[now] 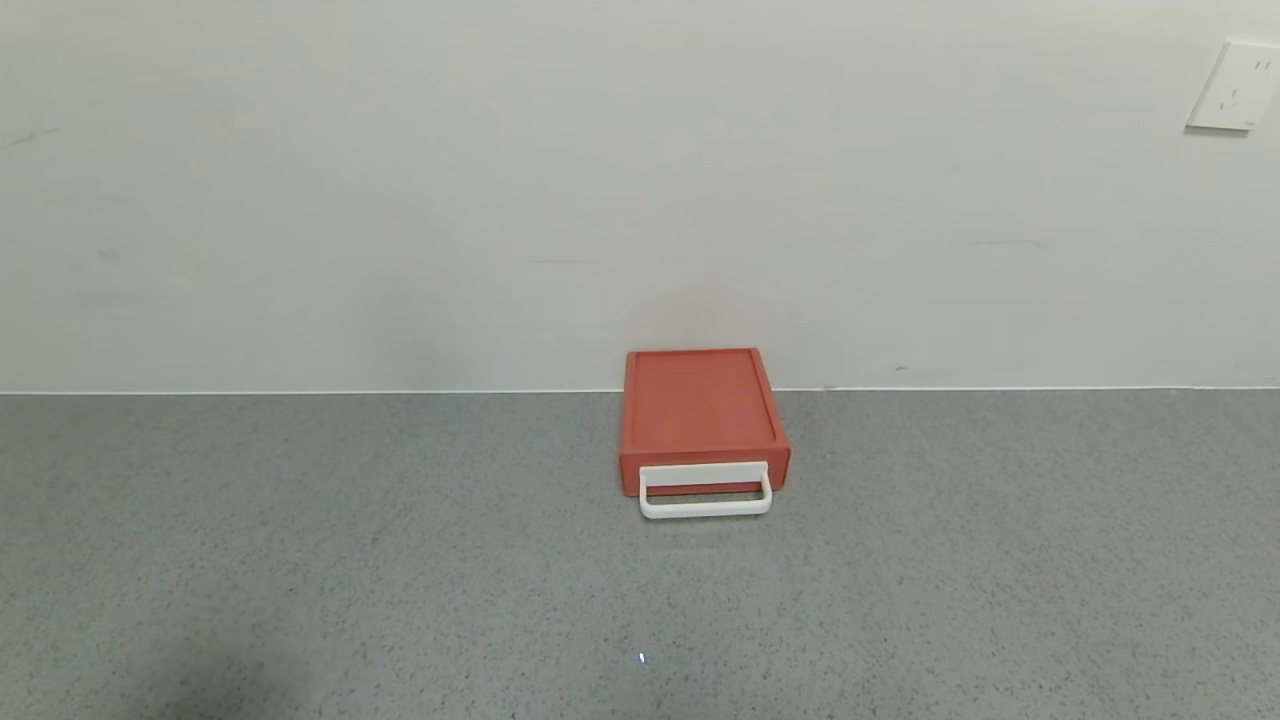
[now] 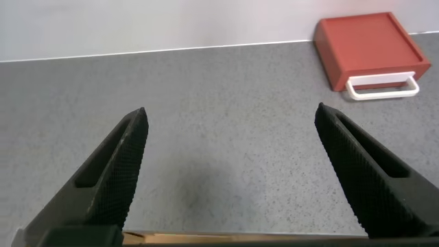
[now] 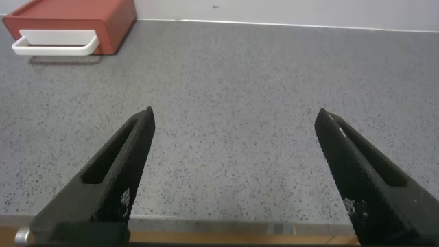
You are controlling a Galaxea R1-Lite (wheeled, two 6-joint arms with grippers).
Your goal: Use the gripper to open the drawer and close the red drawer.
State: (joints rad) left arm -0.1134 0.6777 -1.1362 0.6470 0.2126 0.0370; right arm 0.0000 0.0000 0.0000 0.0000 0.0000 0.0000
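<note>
A small red box [image 1: 700,408] stands on the grey counter against the wall, its drawer pushed in, with a white loop handle [image 1: 705,492] on its front facing me. It also shows in the left wrist view [image 2: 370,48] and in the right wrist view [image 3: 75,20]. Neither arm shows in the head view. My left gripper [image 2: 232,118] is open and empty above the counter's near edge, far from the box. My right gripper [image 3: 235,118] is open and empty, also near the counter's front edge, far from the box.
The speckled grey counter [image 1: 350,560] meets a white wall [image 1: 500,200] at the back. A white wall socket [image 1: 1235,88] is at the upper right. The counter's wooden front edge [image 3: 240,239] shows under both grippers.
</note>
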